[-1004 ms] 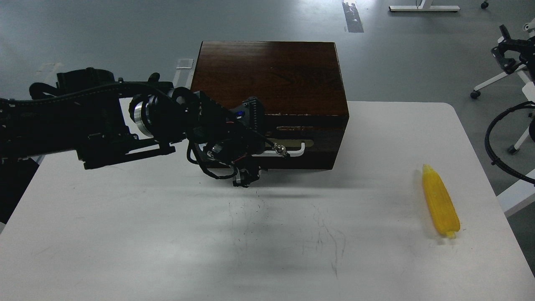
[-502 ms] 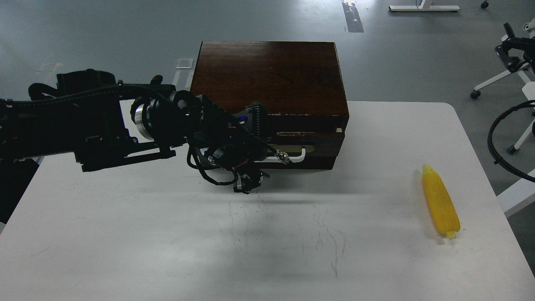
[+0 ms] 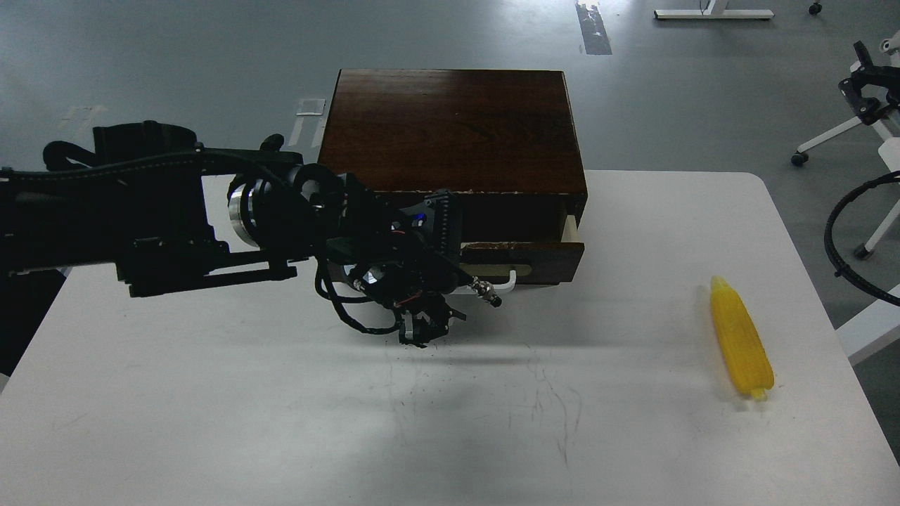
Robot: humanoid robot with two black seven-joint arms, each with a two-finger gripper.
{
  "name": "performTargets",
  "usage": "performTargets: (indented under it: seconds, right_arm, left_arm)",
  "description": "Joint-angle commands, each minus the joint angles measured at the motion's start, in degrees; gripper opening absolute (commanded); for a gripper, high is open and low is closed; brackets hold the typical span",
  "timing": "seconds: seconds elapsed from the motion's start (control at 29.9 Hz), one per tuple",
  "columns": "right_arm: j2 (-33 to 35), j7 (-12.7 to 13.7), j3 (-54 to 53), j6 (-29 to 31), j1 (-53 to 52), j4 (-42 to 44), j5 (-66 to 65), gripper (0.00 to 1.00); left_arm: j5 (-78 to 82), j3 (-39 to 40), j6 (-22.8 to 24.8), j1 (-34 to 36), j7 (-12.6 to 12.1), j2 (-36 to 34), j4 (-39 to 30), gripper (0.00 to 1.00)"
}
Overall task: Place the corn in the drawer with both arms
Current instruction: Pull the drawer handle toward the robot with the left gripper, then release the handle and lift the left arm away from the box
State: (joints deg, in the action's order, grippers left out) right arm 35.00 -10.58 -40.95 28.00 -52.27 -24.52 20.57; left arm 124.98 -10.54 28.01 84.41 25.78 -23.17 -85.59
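The yellow corn lies on the white table at the right, stub end toward me. The dark brown drawer sticks a little way out of the wooden box, and a pale inner side shows at its right end. My left gripper is at the drawer's white bar handle and covers its left part; the drawer comes out with it. My right gripper shows small and dark at the upper right edge, far from the corn; I cannot make out its fingers.
A black cable loop hangs off the table's right edge. White chair legs on castors stand on the grey floor beyond. Scuff marks run across the table's middle.
The drawer has slid out toward me, from shut to slightly open, together with my left gripper. The right gripper has barely moved. The corn has not moved.
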Motion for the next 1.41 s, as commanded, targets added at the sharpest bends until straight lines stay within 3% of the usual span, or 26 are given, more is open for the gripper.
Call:
performTargets:
  seconds: [0.0,0.5,0.6,0.7,0.8,0.97,1.14,1.37]
  right_arm:
    - [-0.02,0.03,0.00,0.00,-0.03,0.00,0.00,1.00]
    - [-0.02,-0.06,0.08,0.00,0.06,0.00,0.00,1.00]
    - [-0.02,0.03,0.09,0.00,-0.03,0.00,0.00,1.00]
    - [-0.02,0.03,0.09,0.00,-0.03,0.00,0.00,1.00]
    - [0.25,0.03,0.52,0.00,0.06,-0.35,-0.44,1.00]
    - [2.79,0.03,6.13,0.00,-2.65,-1.49,-5.96,1.00]
    - [4.82,-0.06,15.54,0.00,-9.60,-2.37,-15.81,1.00]
    - [5.52,-0.06,25.56,0.00,-19.96,-2.46,-33.54,1.00]
  left_arm:
    - [0.02,-0.01,-0.01,0.22,0.06,-0.04,-0.98,0.45]
    - [0.02,0.34,-0.01,1.54,-0.12,-0.21,-3.18,0.47]
    - [0.02,0.87,-0.01,1.72,-0.73,-0.47,-3.26,0.74]
    - [0.02,3.23,-0.01,2.51,-0.65,-1.44,-3.26,0.87]
    - [-6.37,9.81,-0.01,2.60,-0.56,-2.58,-3.09,0.97]
    - [-27.36,16.25,-0.01,2.51,-0.56,-7.40,-1.78,0.97]
    - [-52.17,17.39,-0.01,1.98,-0.73,-11.72,4.46,0.97]
    - [-80.28,19.93,-0.01,-1.17,-0.03,-10.50,28.60,0.98]
